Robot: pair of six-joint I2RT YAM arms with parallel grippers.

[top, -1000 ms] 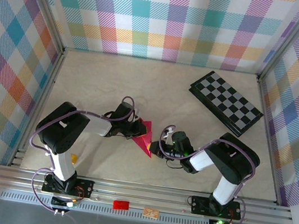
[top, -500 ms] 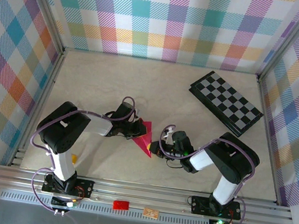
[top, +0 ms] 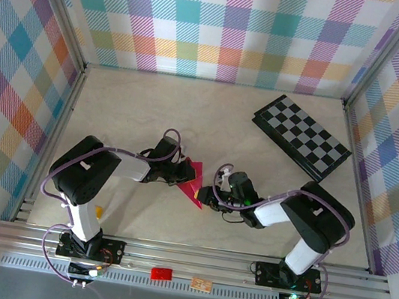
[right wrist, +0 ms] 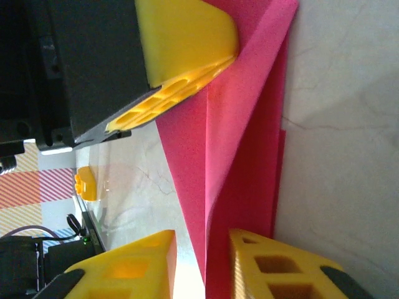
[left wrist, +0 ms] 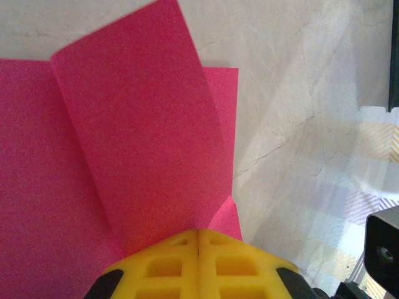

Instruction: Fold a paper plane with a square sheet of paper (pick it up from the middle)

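— Magenta-pink sheet of paper: where?
— On the table, part-folded, between the arms.
— Grips?
— Clenched on the fold at the left gripper; parted, astride a corner, at the right gripper.

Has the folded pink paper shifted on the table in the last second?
No. The folded magenta-pink paper sheet keeps its place below-left of the black-and-grey checkerboard, and its near tip points the same way as before.

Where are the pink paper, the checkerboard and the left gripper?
pink paper (left wrist: 143,137), left wrist view, raised middle flap.
checkerboard (top: 302,135), top external view, board centre.
left gripper (left wrist: 198,237), left wrist view, between shut fingertips.
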